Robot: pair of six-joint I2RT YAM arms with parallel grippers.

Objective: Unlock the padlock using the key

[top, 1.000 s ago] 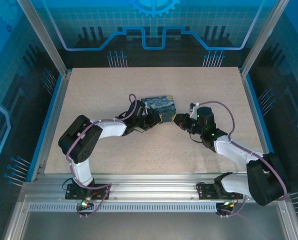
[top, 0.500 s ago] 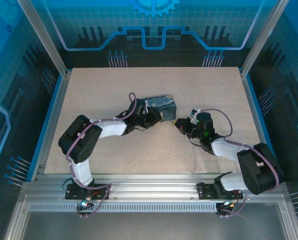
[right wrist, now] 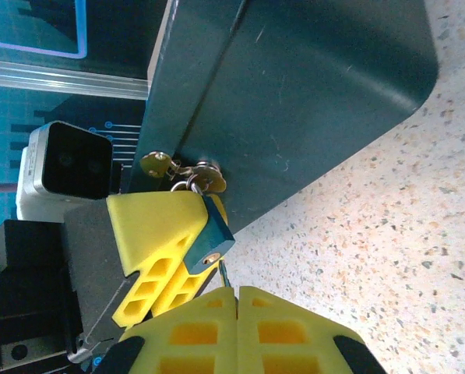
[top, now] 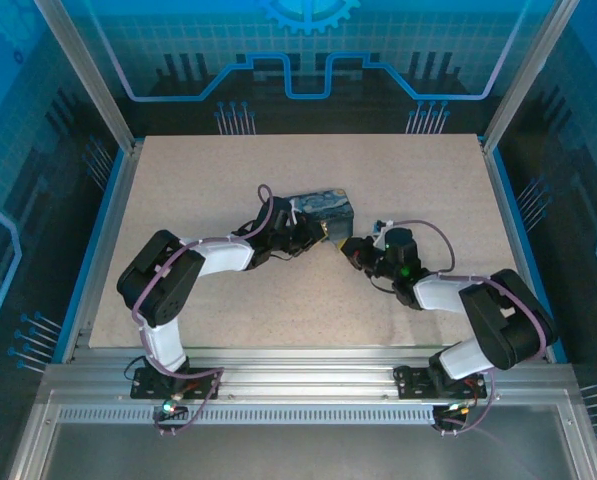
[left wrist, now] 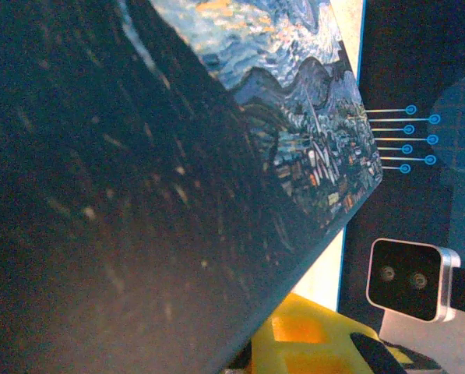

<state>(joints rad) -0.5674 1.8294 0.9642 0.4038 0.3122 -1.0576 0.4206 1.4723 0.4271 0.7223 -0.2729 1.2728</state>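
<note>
Right gripper (right wrist: 234, 296) fully closed, yellow fingers pressed together w/ the thin key (right wrist: 224, 273) pinched btwn the tips. The key's far end is just short of the bottom face of the padlock (right wrist: 211, 238), beside the keyhole; it isn't in yet.

Left gripper (top: 312, 236) nearly closed, clamped on the padlock. One yellow finger (right wrist: 156, 234) lies against its side, the other is hidden behind.

Padlock hangs by its shackle from the hasp (right wrist: 187, 173) on the tin (right wrist: 294, 101), at about the middle of the tin's near side, btwn the two grippers, mid table (right wrist: 388, 257). Long axis runs from the hasp straight toward the right gripper, roughly in line w/ the key. Shackle end points at the tin, keyhole end points at the right gripper.
</note>
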